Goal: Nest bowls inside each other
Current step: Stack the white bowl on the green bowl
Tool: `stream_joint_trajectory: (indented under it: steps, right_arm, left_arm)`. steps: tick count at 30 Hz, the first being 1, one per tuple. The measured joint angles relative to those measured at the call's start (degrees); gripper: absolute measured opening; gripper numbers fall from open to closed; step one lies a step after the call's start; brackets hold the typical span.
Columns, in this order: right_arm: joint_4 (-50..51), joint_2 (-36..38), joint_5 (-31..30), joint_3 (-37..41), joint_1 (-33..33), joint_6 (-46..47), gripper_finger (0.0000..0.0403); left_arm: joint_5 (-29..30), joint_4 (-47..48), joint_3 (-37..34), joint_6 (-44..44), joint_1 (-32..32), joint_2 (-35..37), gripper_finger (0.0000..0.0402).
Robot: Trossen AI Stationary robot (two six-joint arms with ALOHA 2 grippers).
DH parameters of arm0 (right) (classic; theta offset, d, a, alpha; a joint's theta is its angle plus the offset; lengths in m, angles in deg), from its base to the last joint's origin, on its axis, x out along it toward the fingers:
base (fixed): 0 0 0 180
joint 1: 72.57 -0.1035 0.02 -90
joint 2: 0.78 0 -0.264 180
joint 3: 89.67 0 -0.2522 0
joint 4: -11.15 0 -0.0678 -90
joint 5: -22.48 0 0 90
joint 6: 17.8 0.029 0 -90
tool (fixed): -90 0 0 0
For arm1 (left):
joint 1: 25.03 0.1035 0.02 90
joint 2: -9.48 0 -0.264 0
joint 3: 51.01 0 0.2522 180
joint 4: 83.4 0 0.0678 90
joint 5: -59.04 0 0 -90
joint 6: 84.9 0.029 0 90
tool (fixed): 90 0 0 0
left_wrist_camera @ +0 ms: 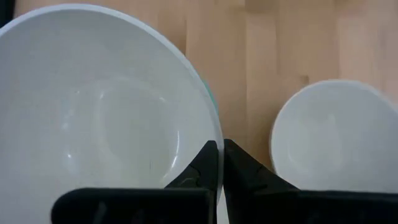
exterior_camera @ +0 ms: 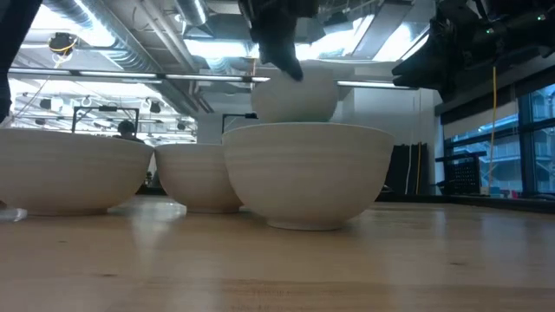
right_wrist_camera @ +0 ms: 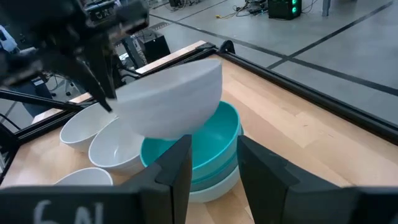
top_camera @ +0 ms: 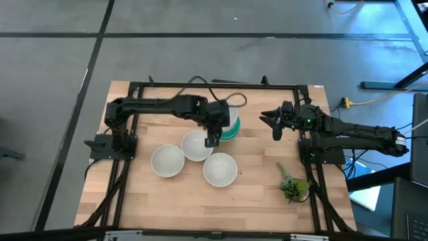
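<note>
My left gripper (top_camera: 212, 139) is shut on a white bowl (right_wrist_camera: 171, 102), which shows lifted in the low view (exterior_camera: 295, 91). Below it stands a stack with a bright turquoise bowl (right_wrist_camera: 219, 142) nested on top and a pale mint bowl (right_wrist_camera: 214, 185) at the bottom. Three more white bowls (top_camera: 167, 161) (top_camera: 197, 145) (top_camera: 220, 169) rest on their bases on the wooden table. My right gripper (top_camera: 275, 126) waits open to the right of the stack, holding nothing. My left gripper pinches the white bowl's rim (left_wrist_camera: 214, 134), one finger inside the bowl and one outside. The fingers (right_wrist_camera: 102, 93) slant down onto it from above. The bowl hangs tilted, lifted clear of the table and of the turquoise stack.
A small green plant sprig (top_camera: 293, 186) lies near the table's right front. A black frame (top_camera: 214, 86) runs along the table's far and side edges. Bare wood (top_camera: 167, 201) lies along the near edge.
</note>
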State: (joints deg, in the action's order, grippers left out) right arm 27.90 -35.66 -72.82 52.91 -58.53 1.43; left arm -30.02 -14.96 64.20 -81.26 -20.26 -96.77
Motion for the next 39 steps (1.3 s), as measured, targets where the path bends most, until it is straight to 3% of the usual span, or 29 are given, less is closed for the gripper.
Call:
stream_joint_trajectory:
  steps: [15, 39]
  right_arm:
    - [1.19, 0.02, -0.07, 0.00, 0.02, 0.05, 0.0129]
    - [2.30, -0.52, -0.15, 0.04, 0.00, 0.07, 0.0129]
  left_arm:
    - [3.02, -1.28, -0.02, -0.21, -1.18, -4.14, 0.0002]
    - [-0.28, -1.41, 0.00, 0.40, -1.04, -8.99, 0.0022]
